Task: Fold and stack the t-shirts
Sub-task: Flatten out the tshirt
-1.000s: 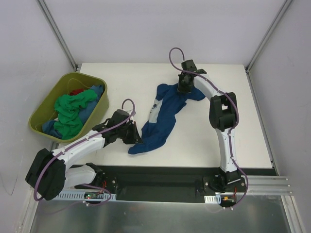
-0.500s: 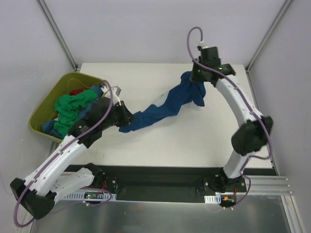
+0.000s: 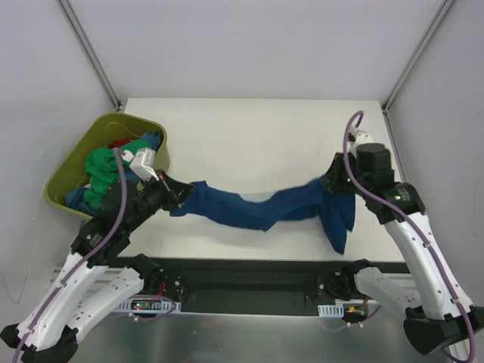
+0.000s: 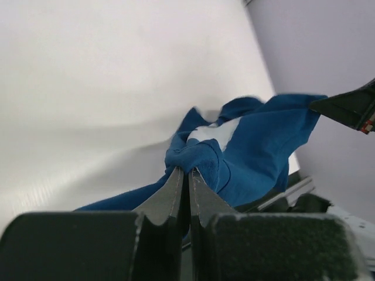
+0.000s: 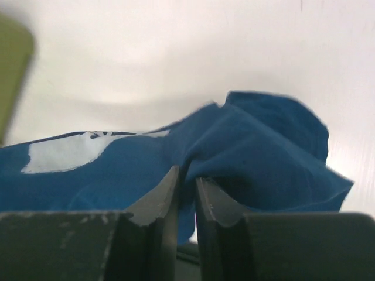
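A dark navy blue t-shirt (image 3: 253, 208) hangs stretched between my two grippers above the table's front part. My left gripper (image 3: 180, 193) is shut on its left end, seen bunched at the fingertips in the left wrist view (image 4: 196, 155). My right gripper (image 3: 331, 181) is shut on its right end, with a loose part drooping below (image 3: 338, 219). The right wrist view shows the cloth (image 5: 246, 146) pinched between the jaws and part of the pale print (image 5: 64, 149). Green (image 3: 106, 170), blue and red shirts lie in the tub.
An olive-green plastic tub (image 3: 68, 162) stands at the table's left edge, close behind my left arm. The white table (image 3: 249, 136) runs back to the grey walls. A black rail (image 3: 249, 276) lines the near edge.
Both arms have lifted the navy shirt and pulled it out sideways. The right gripper moved from the far back to the right front, and the shirt is now stretched out sideways.
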Controlling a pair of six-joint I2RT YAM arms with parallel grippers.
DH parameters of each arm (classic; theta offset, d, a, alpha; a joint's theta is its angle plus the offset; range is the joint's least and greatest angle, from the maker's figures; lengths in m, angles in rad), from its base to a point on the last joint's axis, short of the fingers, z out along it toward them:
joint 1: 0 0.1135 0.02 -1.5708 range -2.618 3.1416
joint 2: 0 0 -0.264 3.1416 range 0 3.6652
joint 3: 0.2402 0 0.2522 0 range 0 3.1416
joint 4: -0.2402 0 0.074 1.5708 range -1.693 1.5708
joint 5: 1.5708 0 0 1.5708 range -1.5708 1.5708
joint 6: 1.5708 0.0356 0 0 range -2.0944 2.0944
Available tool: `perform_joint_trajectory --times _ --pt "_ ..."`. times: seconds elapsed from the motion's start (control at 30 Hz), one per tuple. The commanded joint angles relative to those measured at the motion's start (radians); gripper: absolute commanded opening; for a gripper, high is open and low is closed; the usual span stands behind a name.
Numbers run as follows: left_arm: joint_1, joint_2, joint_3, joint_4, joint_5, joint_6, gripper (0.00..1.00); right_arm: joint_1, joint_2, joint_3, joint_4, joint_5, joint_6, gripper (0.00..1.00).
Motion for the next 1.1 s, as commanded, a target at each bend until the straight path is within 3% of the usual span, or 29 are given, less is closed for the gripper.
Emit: perform_joint_trajectory --times 0.0,0.2,0.27,0.33,0.43,0.63,0.8,0.9,0.93,1.03,1.07 --pt "0.006 0.101 -0.126 -0.024 0.022 -0.070 0.00 -0.002 0.034 -0.225 -0.048 0.023 0.063 0.19" --pt "0.007 0.244 -0.217 -0.024 0.019 -0.105 0.00 -0.002 0.174 -0.350 -0.023 0.040 0.093 0.23" --pt "0.006 0.251 -0.223 -0.024 0.016 -0.105 0.00 -0.002 0.196 -0.338 -0.032 0.040 0.098 0.29" --pt "0.006 0.252 -0.226 -0.024 0.010 -0.101 0.00 -0.002 0.206 -0.329 -0.031 0.040 0.107 0.44" --pt "0.007 0.235 -0.242 -0.024 -0.003 -0.104 0.00 0.000 0.219 -0.326 -0.026 0.040 0.136 0.55" --pt "0.006 0.225 -0.260 -0.027 -0.009 -0.102 0.00 -0.002 0.304 -0.372 -0.017 0.125 0.216 0.66" --pt "0.006 0.261 -0.257 -0.024 -0.007 -0.099 0.00 -0.002 0.407 -0.381 0.049 0.134 0.231 0.70" --pt "0.006 0.284 -0.243 -0.026 -0.012 -0.091 0.00 -0.003 0.467 -0.361 0.084 0.120 0.231 0.52" --pt "0.006 0.288 -0.236 -0.024 -0.012 -0.088 0.00 -0.002 0.478 -0.355 0.090 0.118 0.231 0.31" --pt "0.006 0.302 -0.205 -0.024 -0.038 -0.073 0.00 -0.002 0.481 -0.323 0.106 0.108 0.233 0.01" --pt "0.006 0.305 -0.193 -0.026 -0.044 -0.067 0.00 -0.002 0.470 -0.310 0.101 0.112 0.224 0.01"
